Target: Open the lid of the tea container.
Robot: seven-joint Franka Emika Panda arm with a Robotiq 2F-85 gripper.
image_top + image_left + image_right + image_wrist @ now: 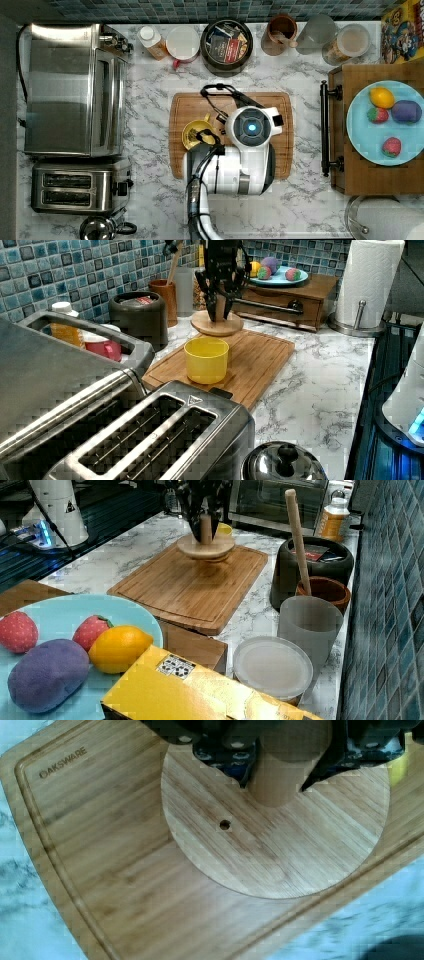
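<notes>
One step looks all but finished: the tea container point(226, 46) stands uncovered at the back of the marble desk point(150, 125), against the tiled wall, its packets open to the top view. In the left view it sits between the red mug point(102, 346) and the brown cup point(164, 292). Its round wooden lid point(205, 546) is off, held by the tool point(204, 527), whose fingers are pinched on the lid's upright knob point(277, 775). In the right view the disc hangs over the far end of the cutting board point(190, 587), by the yellow cup point(206, 360); it is held up in the air, clear of the board. Judging by this, the opening itself is done, and what is left is to set the lid flat on the board, let go of the knob and draw the arm clear.
</notes>
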